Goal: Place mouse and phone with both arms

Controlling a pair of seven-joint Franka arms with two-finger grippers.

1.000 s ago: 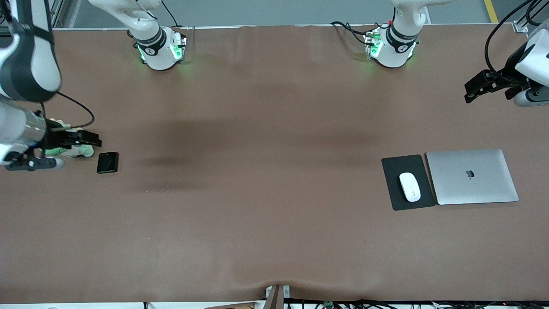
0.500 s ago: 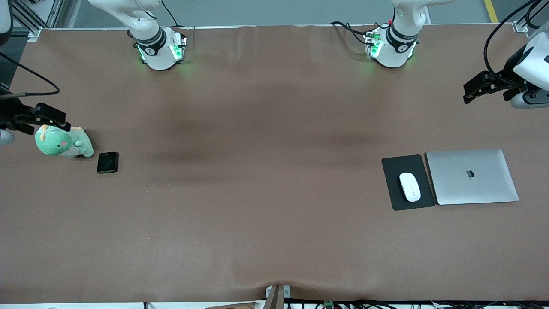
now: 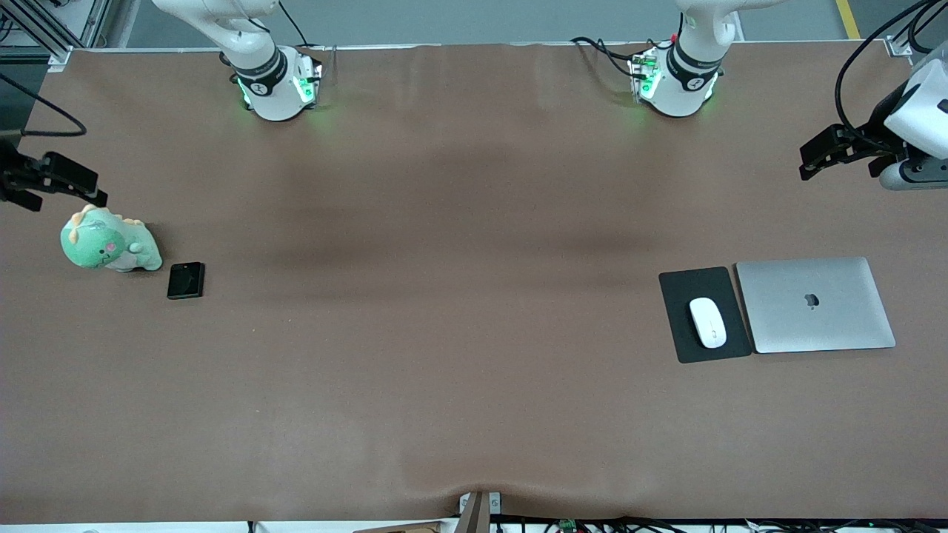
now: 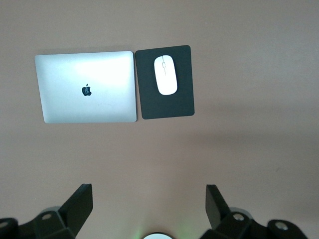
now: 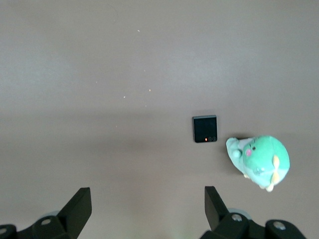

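Observation:
The white mouse (image 3: 707,322) lies on a black pad (image 3: 680,296) toward the left arm's end of the table; the left wrist view shows the mouse (image 4: 165,74) on that pad (image 4: 179,102). The small black phone (image 3: 185,280) lies flat on the table toward the right arm's end, and it also shows in the right wrist view (image 5: 205,129). My left gripper (image 3: 815,157) hangs open and empty over bare table at its end, its jaws wide apart (image 4: 148,191). My right gripper (image 3: 70,183) hangs open and empty over bare table near the toy, jaws wide apart (image 5: 146,193).
A closed silver laptop (image 3: 815,305) lies beside the pad, toward the left arm's end, and shows in the left wrist view (image 4: 87,87). A green plush toy (image 3: 107,246) sits next to the phone (image 5: 259,162). The arm bases (image 3: 274,81) (image 3: 674,81) stand along the table's back edge.
The right gripper has risen straight up, uncovering the toy. The left gripper has barely shifted. Phone and mouse have not moved.

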